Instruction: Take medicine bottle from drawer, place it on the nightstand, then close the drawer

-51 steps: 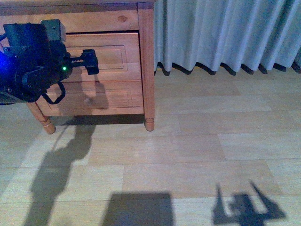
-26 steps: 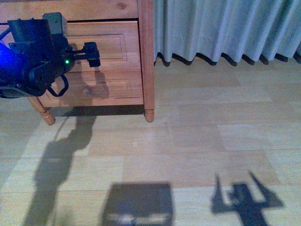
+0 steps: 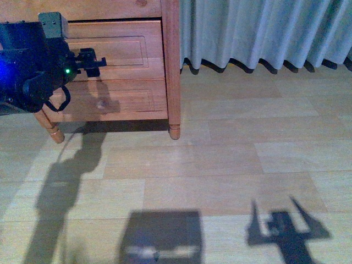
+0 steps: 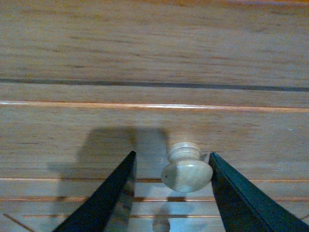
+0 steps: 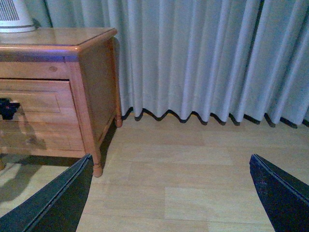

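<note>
Nearest is the pale wood floor (image 3: 220, 165), with dark shadows of the rig lying across it. In the right wrist view the right gripper (image 5: 171, 156) hangs over bare floor, its fingers spread wide and holding nothing, well to the right of the nightstand (image 3: 170, 66).

Farther in and to the left, the left arm (image 3: 27, 60) reaches level toward the nightstand's front. The left gripper (image 4: 172, 153) is at the drawer (image 3: 126, 52), with its fingers set narrowly apart on either side of the round knob (image 4: 187, 170). One finger (image 4: 231, 193) is touching the knob's rim or just beside it; I cannot tell which. The other finger (image 4: 108, 198) stands clear of it, with a gap between. The jaws are not pressed onto the knob.

The drawer is the upper one. Its panelled front sits about level with the frame, and a thin dark line runs along its top edge. What lies inside is hidden. Below it is the lower drawer (image 3: 121, 99), with its own knob (image 3: 100, 103).

On the nightstand's glossy top, at the far left, stands a white ribbed device (image 5: 14, 14). A grey curtain (image 3: 264, 33) hangs to the floor behind and to the right.
</note>
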### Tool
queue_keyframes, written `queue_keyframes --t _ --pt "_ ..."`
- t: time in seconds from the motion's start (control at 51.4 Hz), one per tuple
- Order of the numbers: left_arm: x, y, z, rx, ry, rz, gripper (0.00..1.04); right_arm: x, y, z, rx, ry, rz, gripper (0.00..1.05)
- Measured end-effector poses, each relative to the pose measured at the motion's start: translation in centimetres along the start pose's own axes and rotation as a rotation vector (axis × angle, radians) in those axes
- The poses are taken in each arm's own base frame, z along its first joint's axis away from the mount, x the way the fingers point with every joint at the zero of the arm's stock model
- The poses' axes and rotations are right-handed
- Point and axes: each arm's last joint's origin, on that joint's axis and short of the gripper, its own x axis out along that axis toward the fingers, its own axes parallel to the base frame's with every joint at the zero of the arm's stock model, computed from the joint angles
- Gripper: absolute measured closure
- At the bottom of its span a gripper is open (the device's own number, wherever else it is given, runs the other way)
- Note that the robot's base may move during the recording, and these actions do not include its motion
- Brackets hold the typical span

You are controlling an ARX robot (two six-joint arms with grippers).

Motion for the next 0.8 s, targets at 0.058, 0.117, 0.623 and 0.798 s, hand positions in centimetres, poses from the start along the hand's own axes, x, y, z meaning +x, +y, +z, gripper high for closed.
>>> queue_keyframes --t 0.058,0.117,0.623,0.798 --pt "0.0 -0.1 0.1 0.007 -0.005 -0.006 0.71 0.0 0.0 0.0 0.0 0.0 0.0 0.07" --pt "0.0 -0.2 0.1 0.012 -0.008 -0.008 0.77 0.0 0.0 0.0 0.0 0.0 0.0 0.07" --pt "-3.0 -0.8 -0.8 0.01 -0.006 0.02 0.79 0.0 0.0 0.0 0.0 0.0 0.0 0.07" --pt "-7.3 -1.1 -1.9 -0.005 0.013 0.018 0.79 0.0 0.0 0.0 0.0 0.0 0.0 0.07"
